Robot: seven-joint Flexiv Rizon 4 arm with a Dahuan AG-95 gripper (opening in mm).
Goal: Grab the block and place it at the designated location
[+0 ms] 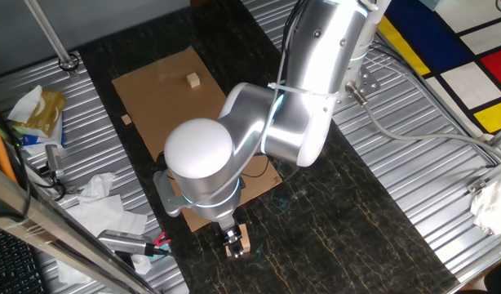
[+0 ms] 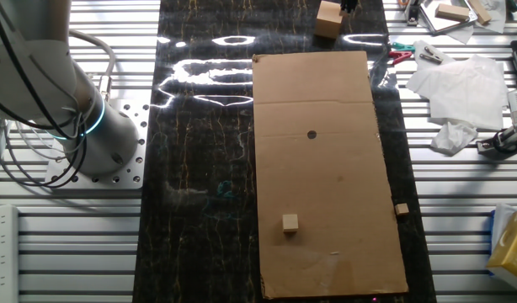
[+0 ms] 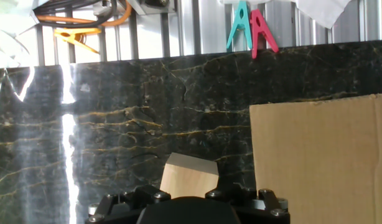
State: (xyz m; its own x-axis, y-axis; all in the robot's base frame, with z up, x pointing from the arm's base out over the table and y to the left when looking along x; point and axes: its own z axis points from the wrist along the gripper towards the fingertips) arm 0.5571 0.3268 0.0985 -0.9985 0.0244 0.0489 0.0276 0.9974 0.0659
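The block (image 3: 189, 177), a pale tan wooden cube, sits between my fingers at the bottom of the hand view, filling the gap. It rests low over the black marble surface, just off the short edge of the brown cardboard sheet (image 2: 326, 185). It also shows in one fixed view (image 1: 244, 238) and in the other fixed view (image 2: 328, 18). My gripper (image 1: 234, 242) is shut on it. The black dot (image 2: 311, 134) lies on the sheet, well away from the block. My arm hides the dot in one fixed view.
A smaller tan cube (image 2: 290, 222) lies on the sheet's far half. A tiny tan chip (image 2: 401, 209) lies beside the sheet. Teal (image 3: 242, 25) and pink (image 3: 262, 28) clips lie beyond the marble edge. Crumpled tissue (image 2: 456, 84) and tools lie on the metal table.
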